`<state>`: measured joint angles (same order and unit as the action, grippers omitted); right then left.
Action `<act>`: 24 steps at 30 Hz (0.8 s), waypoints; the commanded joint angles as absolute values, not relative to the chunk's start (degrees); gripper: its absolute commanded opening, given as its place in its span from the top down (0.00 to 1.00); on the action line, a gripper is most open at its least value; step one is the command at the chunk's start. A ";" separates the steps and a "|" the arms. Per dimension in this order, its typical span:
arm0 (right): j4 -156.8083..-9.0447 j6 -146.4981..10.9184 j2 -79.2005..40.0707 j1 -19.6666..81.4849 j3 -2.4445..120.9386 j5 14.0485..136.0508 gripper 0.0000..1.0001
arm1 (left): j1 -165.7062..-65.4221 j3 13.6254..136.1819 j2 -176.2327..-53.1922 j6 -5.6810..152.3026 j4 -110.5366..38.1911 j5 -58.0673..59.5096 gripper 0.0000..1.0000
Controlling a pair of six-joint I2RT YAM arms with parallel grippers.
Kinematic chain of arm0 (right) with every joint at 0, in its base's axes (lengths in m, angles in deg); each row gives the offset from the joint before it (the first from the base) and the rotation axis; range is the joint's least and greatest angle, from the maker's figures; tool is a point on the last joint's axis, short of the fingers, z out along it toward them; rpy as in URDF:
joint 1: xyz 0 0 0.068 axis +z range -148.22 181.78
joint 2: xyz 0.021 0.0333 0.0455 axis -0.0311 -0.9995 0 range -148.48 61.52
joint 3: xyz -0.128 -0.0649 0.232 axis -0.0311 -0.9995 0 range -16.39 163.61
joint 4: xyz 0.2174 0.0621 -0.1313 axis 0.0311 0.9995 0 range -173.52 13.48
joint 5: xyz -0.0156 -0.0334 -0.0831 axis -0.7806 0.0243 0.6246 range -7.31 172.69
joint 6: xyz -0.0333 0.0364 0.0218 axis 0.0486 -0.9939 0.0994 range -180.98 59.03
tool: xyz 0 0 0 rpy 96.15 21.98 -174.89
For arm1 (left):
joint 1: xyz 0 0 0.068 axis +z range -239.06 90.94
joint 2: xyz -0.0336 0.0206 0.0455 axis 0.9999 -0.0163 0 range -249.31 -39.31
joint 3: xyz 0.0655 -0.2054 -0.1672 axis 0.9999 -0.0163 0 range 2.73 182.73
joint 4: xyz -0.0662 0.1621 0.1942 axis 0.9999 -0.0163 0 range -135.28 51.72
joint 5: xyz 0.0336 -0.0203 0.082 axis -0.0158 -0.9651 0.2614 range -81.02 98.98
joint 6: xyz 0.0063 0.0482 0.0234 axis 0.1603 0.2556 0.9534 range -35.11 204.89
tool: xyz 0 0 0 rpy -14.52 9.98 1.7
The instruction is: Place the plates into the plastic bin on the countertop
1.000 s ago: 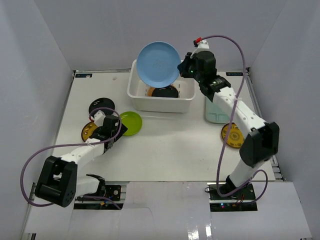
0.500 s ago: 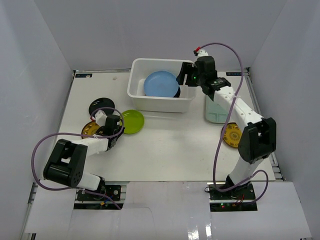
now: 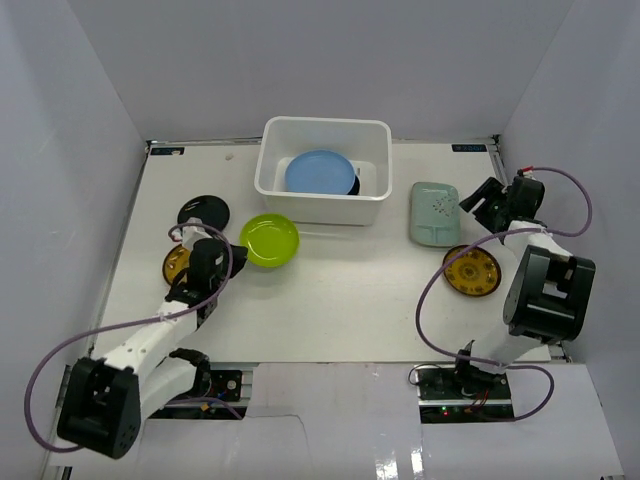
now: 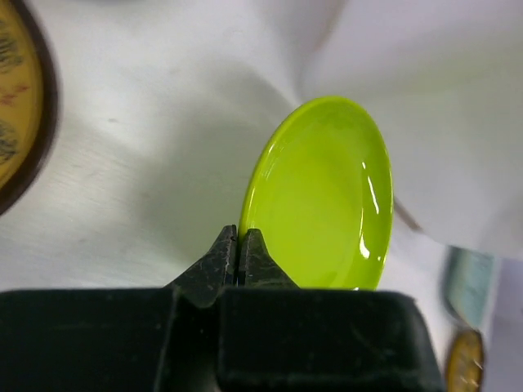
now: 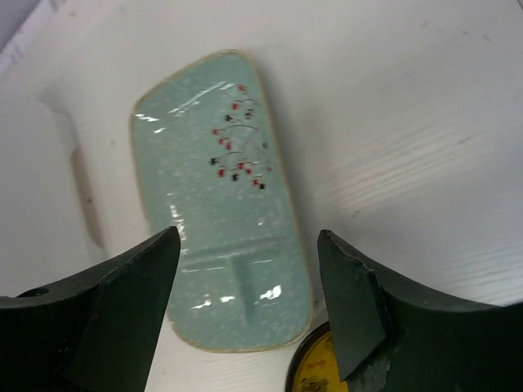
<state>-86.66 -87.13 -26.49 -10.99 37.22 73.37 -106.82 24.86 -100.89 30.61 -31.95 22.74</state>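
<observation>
1. The countertop [image 3: 350, 290] carries everything. Read as a clock face from above, the bin is at 12 and the arm bases are at 6.
2. The bin [image 3: 322, 211] already holds a blue plate [image 3: 318, 172]. That plate lies on a black plate [image 3: 352, 186], only the edge of which shows.
3. Four plates lie loose outside the bin, so the task looks under halfway done.
   - A black one [image 3: 203, 211] is at 10.
   - A yellow one [image 3: 176, 264] is at 9, near the edge.
   - A rectangle [image 3: 434, 212] is at 2.
   - A second yellow one [image 3: 472, 270] is at 4.
4. The green plate [image 4: 323, 196] sits at 9, just inside the left yellow one, and is held roughly level. This is the step in hand: a pick just made.
5. The left gripper [image 4: 239, 249] is pinched tight on the green plate's near rim, with the jaws all but meeting.
   - Next it likely needs a swing toward 12 over the bin wall, and a release above the blue plate.
   - The rim grip is thin, so a slow carry seems wise.
6. The right gripper [image 5: 247, 241] hangs with jaws wide apart and nothing in them, by the rectangle's right edge.
   - It probably has to drop and close on that rim.
</observation>
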 commanded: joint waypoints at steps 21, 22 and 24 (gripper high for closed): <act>-102.41 -91.91 -47.73 -12.46 38.63 58.52 0.64 | -107.61 85.04 -127.08 42.78 -46.88 6.44 1.00; -102.68 -92.17 -47.91 -12.46 38.63 58.43 0.68 | -107.70 87.00 -129.63 42.36 -47.59 6.17 1.00; -103.47 -93.14 -47.82 -12.54 38.63 57.91 0.79 | -107.70 91.39 -136.58 42.96 -49.60 5.21 1.00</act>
